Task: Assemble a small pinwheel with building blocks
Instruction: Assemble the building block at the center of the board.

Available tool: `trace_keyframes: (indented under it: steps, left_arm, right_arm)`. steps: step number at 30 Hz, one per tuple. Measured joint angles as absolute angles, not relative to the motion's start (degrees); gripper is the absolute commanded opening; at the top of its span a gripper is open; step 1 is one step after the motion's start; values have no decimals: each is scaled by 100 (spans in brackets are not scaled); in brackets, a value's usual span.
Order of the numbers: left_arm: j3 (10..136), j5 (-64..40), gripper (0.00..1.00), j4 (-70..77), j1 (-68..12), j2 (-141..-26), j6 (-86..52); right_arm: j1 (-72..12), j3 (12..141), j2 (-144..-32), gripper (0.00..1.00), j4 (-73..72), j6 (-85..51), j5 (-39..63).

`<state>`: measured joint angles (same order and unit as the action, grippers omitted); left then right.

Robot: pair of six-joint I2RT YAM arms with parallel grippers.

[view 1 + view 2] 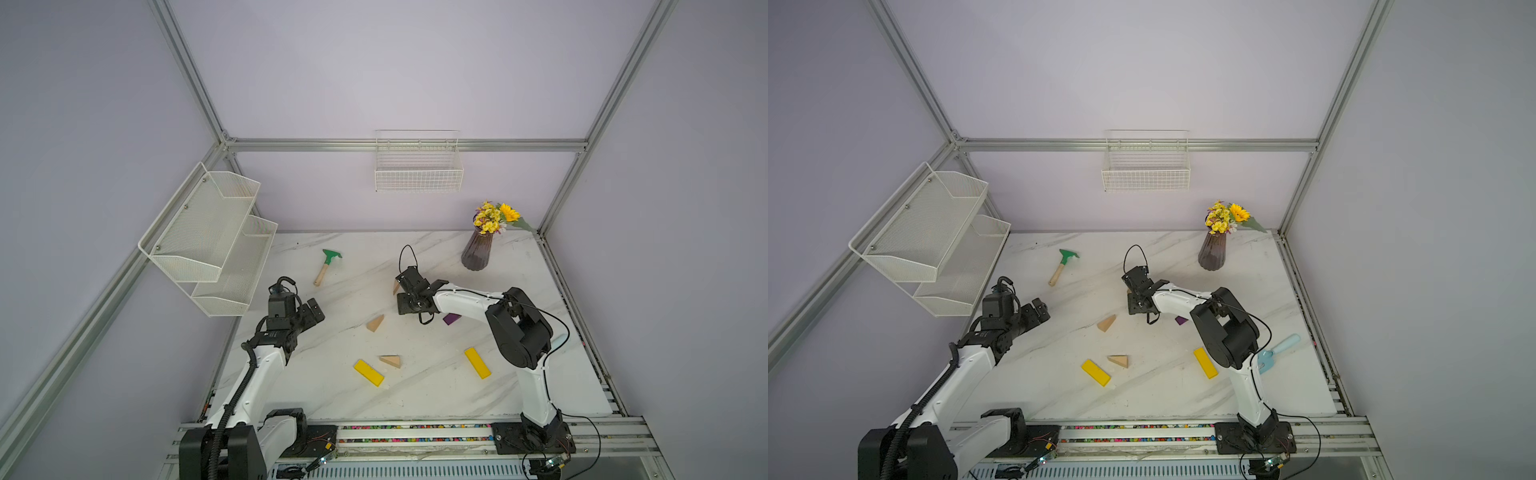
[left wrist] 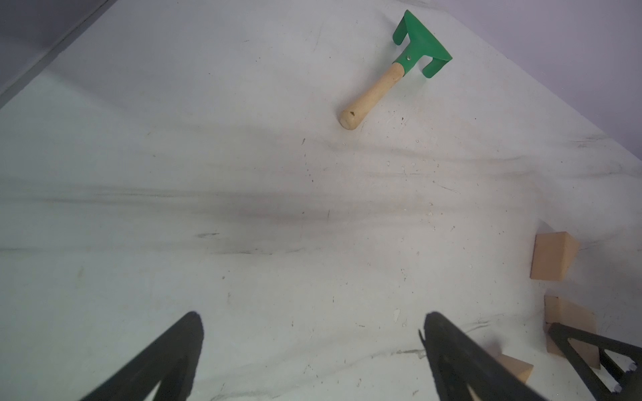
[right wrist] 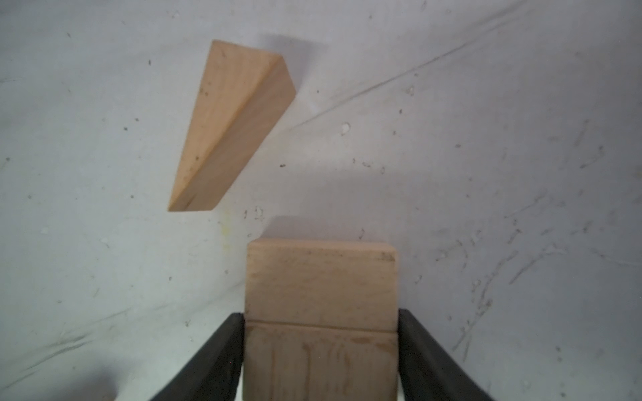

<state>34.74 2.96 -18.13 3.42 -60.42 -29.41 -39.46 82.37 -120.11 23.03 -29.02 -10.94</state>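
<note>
Right fingers (image 3: 222, 361) flank the hub (image 3: 319, 312), grip unclear; wedge (image 3: 229, 132) lies just beyond it, slanting away; left fingers (image 2: 173, 347) spread wide

The tan wedge (image 3: 232, 125) and two tan blocks (image 3: 321, 283) are matt, grained wood; the marble-patterned bench (image 3: 486, 121) looks smooth but scuffed.

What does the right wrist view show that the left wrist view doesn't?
Only right wrist: the seam between two tan rectangular blocks, and both right fingers flanking them. Only left wrist: the green rake and the open left fingers. Both: those blocks, a tan wedge beside them, the white table.
</note>
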Motion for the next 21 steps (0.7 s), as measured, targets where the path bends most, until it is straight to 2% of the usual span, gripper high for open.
trace_keyframes:
  steps: [13,21]
  left_arm:
    - [3474,-36,100,-1780,342,-6117,-2757]
    - [3653,-486,100,-1997,226,-6176,-2357]
  right_arm:
    - [-3896,8182,-11861,87,2394,-2818,-878]
    - [-3883,7878,-10659,92,2788,-2698,-440]
